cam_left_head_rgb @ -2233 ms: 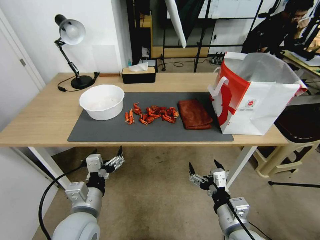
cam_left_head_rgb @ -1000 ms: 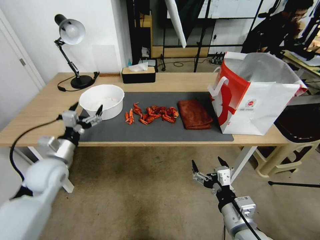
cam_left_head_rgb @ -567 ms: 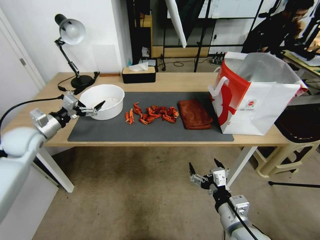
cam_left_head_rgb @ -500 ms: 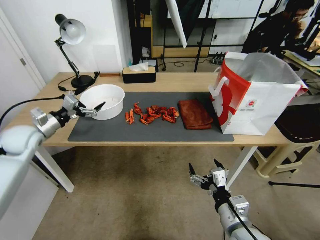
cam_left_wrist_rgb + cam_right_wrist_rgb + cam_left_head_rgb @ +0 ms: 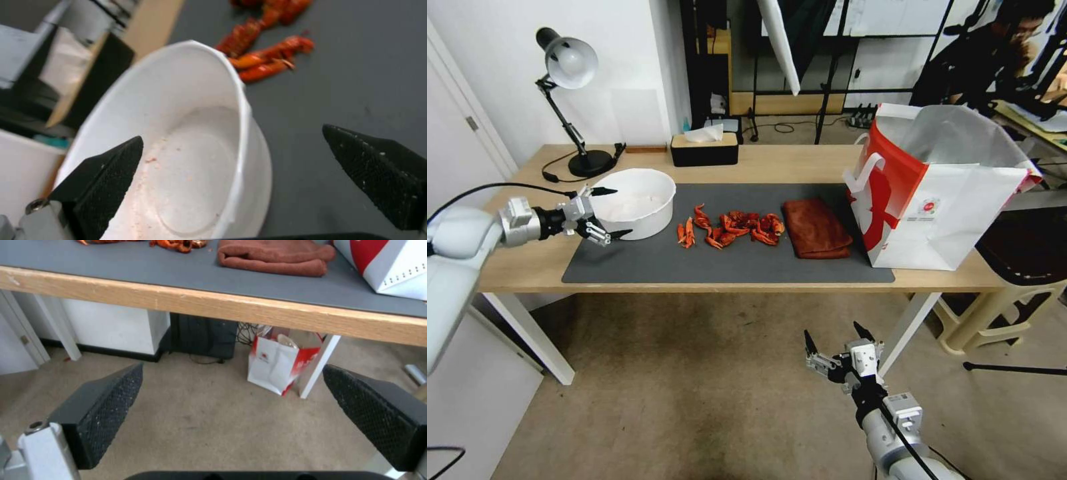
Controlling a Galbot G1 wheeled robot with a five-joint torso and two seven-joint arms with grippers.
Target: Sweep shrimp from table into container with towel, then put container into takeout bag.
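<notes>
Nothing is swept yet: the shrimp (image 5: 730, 229) lie mid-mat on the table (image 5: 527, 260), the towel (image 5: 816, 229) is folded untouched at their 3 o'clock, and the bag (image 5: 954, 200) stands beyond it with nothing loaded. The container (image 5: 632, 203) sits at the shrimp's 9 o'clock, holding no shrimp. My left end effector (image 5: 602, 213) is spread wide around the container's near rim; a second ago it hung lower, short of the bowl. My right end effector (image 5: 834, 343), also wide, waits below the table edge.

Soft, even room light with faint shadows. Straight lines bend at the head view's edges. The left hand (image 5: 231, 173) close-up looks blurry.
</notes>
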